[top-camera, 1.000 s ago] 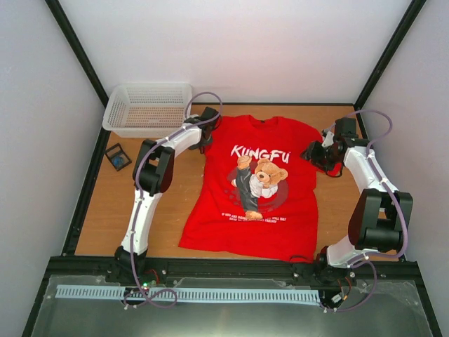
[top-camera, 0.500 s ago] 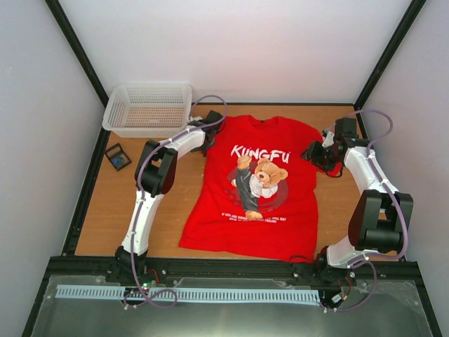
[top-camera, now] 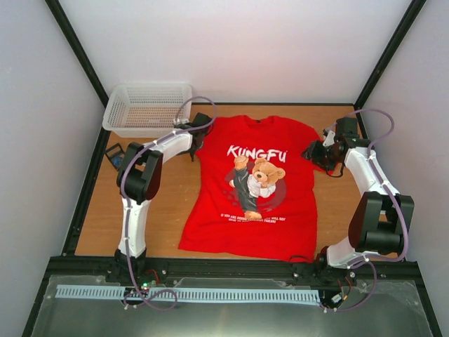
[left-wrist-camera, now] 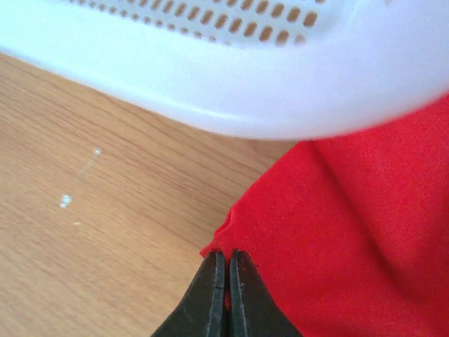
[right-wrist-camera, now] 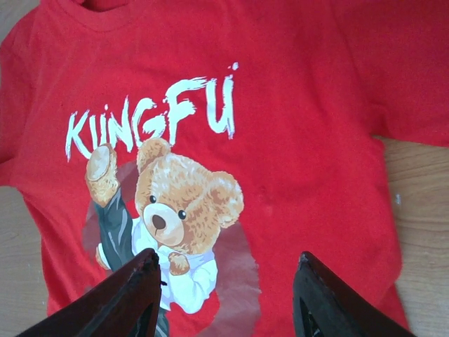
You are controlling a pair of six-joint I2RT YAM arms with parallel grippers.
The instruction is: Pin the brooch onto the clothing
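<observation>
Red shirt (top-camera: 295, 210) lies flat, print up, on the wooden table (top-camera: 168, 210) in the top view, collar toward the far wall, the white lettering and bear mid-chest. White mesh basket (top-camera: 111, 112) sits at the far left corner, just beside the shirt's sleeve on the left arm's side. Left gripper (top-camera: 198, 128) is at that sleeve, close to the basket's near corner. Right gripper (top-camera: 313, 152) is at the opposite sleeve edge. A small dark square case (top-camera: 112, 154) lies on the table left of the left arm, partly hidden by it. Something bluish shows inside the case, but it is too small to say whether it is the brooch. No pin can be made out on the shirt. Left wrist view: the gripper (left-wrist-camera: 226, 256) has its jaws pressed together on the sleeve hem, with a sliver of red cloth between the tips and the hem puckered just above them. The shirt (left-wrist-camera: 365, 232) fills the lower right, the bare table (left-wrist-camera: 105, 210) the left, and the basket (left-wrist-camera: 280, 84) wall runs blurred across the top. Right wrist view: the gripper (right-wrist-camera: 226, 256) has its jaws half open with nothing between them, above the shirt (right-wrist-camera: 316, 105). The bear print lies by the left finger, plain red cloth by the right one, and a strip of table (right-wrist-camera: 421, 182) shows at the right.
</observation>
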